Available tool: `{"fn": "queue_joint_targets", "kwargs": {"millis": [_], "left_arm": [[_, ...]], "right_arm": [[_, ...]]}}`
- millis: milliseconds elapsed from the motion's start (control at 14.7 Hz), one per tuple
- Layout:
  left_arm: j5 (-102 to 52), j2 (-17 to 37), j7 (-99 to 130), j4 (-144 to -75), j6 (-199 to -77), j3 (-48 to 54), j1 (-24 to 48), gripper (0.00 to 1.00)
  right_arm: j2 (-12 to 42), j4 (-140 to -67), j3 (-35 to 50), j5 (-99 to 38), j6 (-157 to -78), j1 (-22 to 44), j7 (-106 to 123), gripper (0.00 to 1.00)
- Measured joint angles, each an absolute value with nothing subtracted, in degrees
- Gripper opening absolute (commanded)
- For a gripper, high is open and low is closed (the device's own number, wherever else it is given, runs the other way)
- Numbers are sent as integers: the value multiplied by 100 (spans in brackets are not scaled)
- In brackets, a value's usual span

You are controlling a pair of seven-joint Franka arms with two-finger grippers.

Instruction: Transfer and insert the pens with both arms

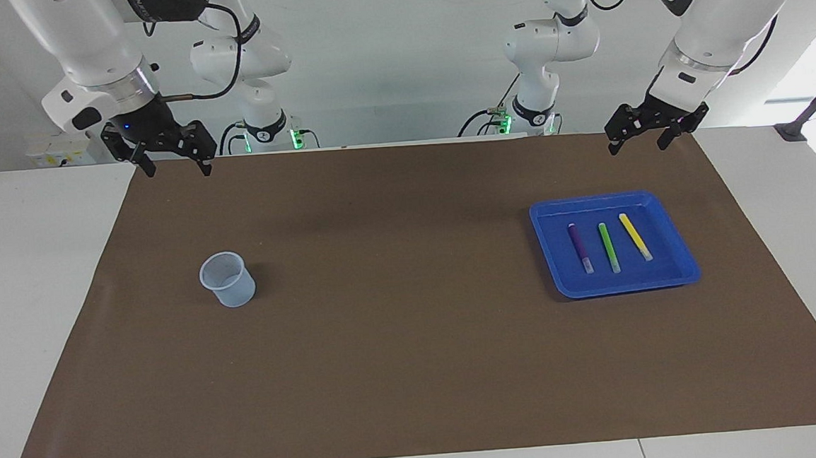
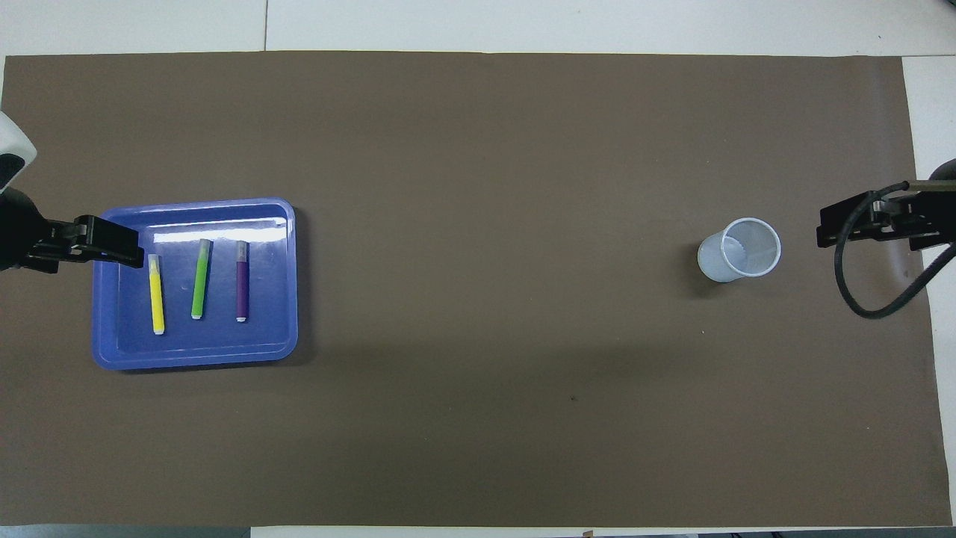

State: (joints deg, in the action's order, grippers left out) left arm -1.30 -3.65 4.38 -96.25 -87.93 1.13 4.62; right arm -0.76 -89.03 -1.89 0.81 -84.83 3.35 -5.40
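Observation:
Three pens lie side by side in a blue tray (image 1: 617, 288): purple (image 1: 580, 247), green (image 1: 608, 247) and yellow (image 1: 635, 236). They also show in the overhead view: yellow (image 2: 156, 294), green (image 2: 200, 279) and purple (image 2: 241, 281). My left gripper (image 1: 635, 146) is open and empty, up in the air over the tray at the left arm's end. My right gripper (image 1: 178, 171) is open and empty, up in the air over the mat's edge at the right arm's end.
A translucent pale plastic cup (image 1: 227, 279) stands upright on the brown mat (image 1: 401, 343) toward the right arm's end; it also shows in the overhead view (image 2: 739, 249). Two smaller white arms with green lights stand at the robots' end of the table.

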Motion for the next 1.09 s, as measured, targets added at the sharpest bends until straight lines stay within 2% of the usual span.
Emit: {"fn": "queue_joint_targets", "kwargs": {"millis": [272, 545, 817, 1090], "left_arm": [[-130, -457, 173, -10274, -9325, 88, 37, 100], [-132, -399, -915, -11355, -10527, 61, -651, 100], [-137, 163, -1649, -12127, -11892, 43, -1149, 100], [-138, 739, -1662, -12303, -12557, 94, -1121, 98]], "right_arm": [[-76, -8903, -189, 81, -8483, 335, -540, 100], [-76, -8903, -189, 81, -8483, 335, -540, 100], [-76, -8903, -189, 81, -8483, 335, -540, 100], [-76, -8903, -189, 81, -8483, 335, -540, 100]]}}
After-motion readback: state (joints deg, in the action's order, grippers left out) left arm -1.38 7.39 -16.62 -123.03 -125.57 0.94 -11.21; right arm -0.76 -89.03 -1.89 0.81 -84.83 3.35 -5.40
